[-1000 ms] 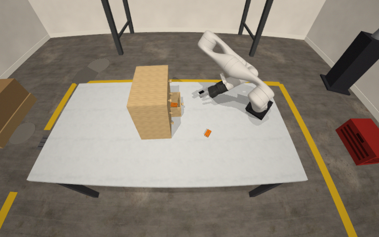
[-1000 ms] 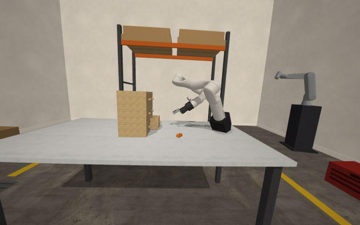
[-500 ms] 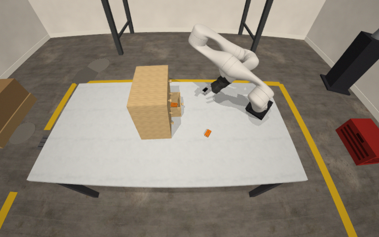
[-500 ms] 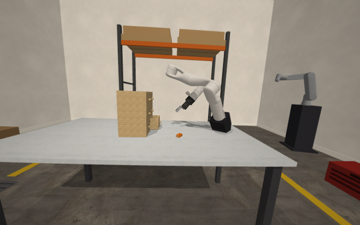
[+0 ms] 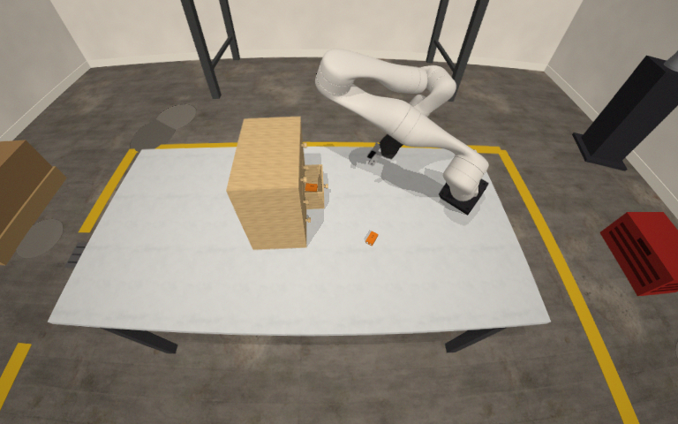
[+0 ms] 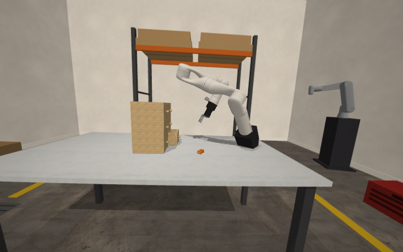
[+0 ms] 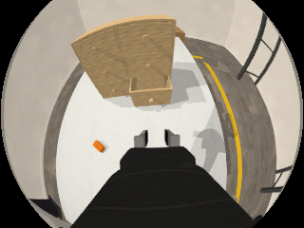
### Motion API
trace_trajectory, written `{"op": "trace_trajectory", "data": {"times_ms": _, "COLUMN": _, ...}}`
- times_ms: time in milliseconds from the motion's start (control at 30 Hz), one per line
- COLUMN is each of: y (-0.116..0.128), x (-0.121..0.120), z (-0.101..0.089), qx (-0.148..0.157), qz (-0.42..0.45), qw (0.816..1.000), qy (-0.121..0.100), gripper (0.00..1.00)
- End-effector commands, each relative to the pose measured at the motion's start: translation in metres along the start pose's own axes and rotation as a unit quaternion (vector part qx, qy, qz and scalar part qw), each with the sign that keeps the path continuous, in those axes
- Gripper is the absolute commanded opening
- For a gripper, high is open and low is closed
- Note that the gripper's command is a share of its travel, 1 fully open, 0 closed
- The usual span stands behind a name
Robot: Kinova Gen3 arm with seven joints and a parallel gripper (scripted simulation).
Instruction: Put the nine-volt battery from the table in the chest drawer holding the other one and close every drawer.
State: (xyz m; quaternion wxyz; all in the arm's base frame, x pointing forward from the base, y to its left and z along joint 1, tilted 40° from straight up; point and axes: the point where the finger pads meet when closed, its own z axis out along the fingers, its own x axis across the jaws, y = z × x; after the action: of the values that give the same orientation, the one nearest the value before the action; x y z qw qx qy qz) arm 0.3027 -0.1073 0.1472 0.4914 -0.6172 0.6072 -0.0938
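A wooden chest (image 5: 269, 180) stands on the white table, its drawer fronts facing right. One lower drawer is pulled partly out and holds an orange nine-volt battery (image 5: 311, 186); the other drawers are pushed in. This drawer also shows in the side view (image 6: 173, 136) and the wrist view (image 7: 151, 91). A second orange nine-volt battery (image 5: 371, 238) lies on the table right of the chest, also seen in the side view (image 6: 200, 151) and the wrist view (image 7: 99, 146). My gripper (image 5: 372, 155) (image 6: 201, 119) hangs in the air, right of the chest, fingers open and empty, well above the table.
The arm's black base (image 5: 463, 195) sits at the table's far right. A metal rack with cardboard boxes (image 6: 193, 44) stands behind the table. A red crate (image 5: 644, 252) and another robot on a black pedestal (image 6: 337, 142) stand on the floor to the right.
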Motion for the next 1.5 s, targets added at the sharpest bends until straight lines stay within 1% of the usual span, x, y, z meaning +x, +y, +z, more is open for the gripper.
{"op": "trace_trajectory", "data": {"times_ms": 0, "y": -0.009, "x": -0.005, "z": -0.003, "qx": -0.025, "qz": -0.025, "qw": 0.999, "qy": -0.004, "gripper": 0.67}}
{"op": "trace_trajectory", "data": {"times_ms": 300, "y": -0.006, "x": -0.005, "z": -0.018, "qx": -0.102, "qz": -0.026, "qw": 0.994, "qy": -0.003, "gripper": 0.67}}
{"op": "trace_trajectory", "data": {"times_ms": 367, "y": -0.006, "x": -0.005, "z": -0.018, "qx": -0.102, "qz": -0.026, "qw": 0.994, "qy": -0.003, "gripper": 0.67}}
{"op": "trace_trajectory", "data": {"times_ms": 567, "y": -0.005, "x": -0.005, "z": -0.027, "qx": -0.145, "qz": -0.026, "qw": 0.989, "qy": -0.001, "gripper": 0.67}}
{"op": "trace_trajectory", "data": {"times_ms": 800, "y": -0.004, "x": -0.005, "z": -0.034, "qx": -0.184, "qz": -0.026, "qw": 0.983, "qy": -0.002, "gripper": 0.67}}
{"op": "trace_trajectory", "data": {"times_ms": 867, "y": -0.003, "x": -0.005, "z": -0.036, "qx": -0.192, "qz": -0.026, "qw": 0.981, "qy": -0.001, "gripper": 0.67}}
{"op": "trace_trajectory", "data": {"times_ms": 933, "y": -0.003, "x": -0.005, "z": -0.036, "qx": -0.192, "qz": -0.026, "qw": 0.981, "qy": -0.001, "gripper": 0.67}}
{"op": "trace_trajectory", "data": {"times_ms": 1167, "y": -0.003, "x": -0.005, "z": -0.040, "qx": -0.211, "qz": -0.026, "qw": 0.977, "qy": 0.001, "gripper": 0.67}}
{"op": "trace_trajectory", "data": {"times_ms": 1467, "y": -0.003, "x": -0.004, "z": -0.042, "qx": -0.217, "qz": -0.026, "qw": 0.976, "qy": 0.002, "gripper": 0.67}}
